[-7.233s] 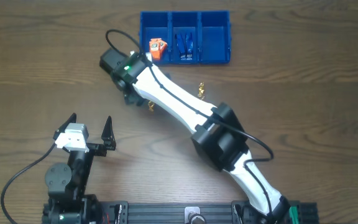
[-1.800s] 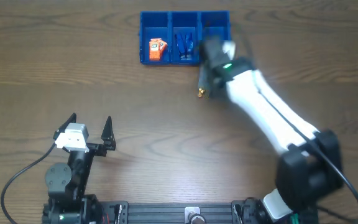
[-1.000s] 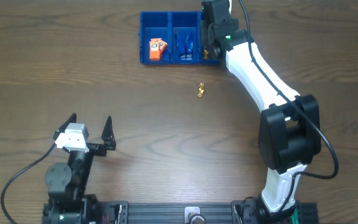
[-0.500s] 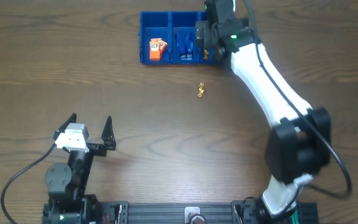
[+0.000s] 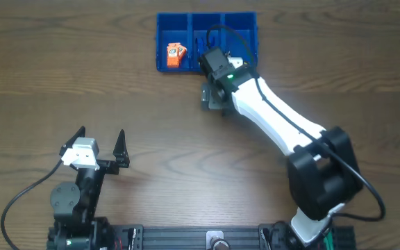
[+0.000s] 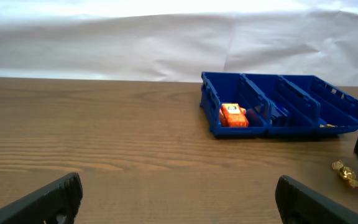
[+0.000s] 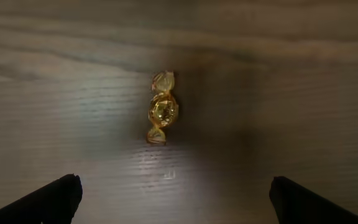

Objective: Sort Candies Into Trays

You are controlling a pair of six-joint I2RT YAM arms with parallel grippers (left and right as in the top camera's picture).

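— Grips anything with the right tool (image 7: 169, 193)?
— Nothing: hangs spread wide over the gold candy (image 7: 161, 109) on the table (image 7: 291, 93), near the blue tray (image 5: 160, 42); likewise wide and empty at the left tool (image 5: 101, 132)

White-shelled arms (image 5: 273, 118), black joints and cables; left hand (image 5: 101, 130) has black fingers (image 5: 121, 146).

A gold-wrapped candy (image 7: 162, 111) lies flat near the blue tray (image 5: 160, 36), an orange candy (image 5: 176, 55) in its left bin.
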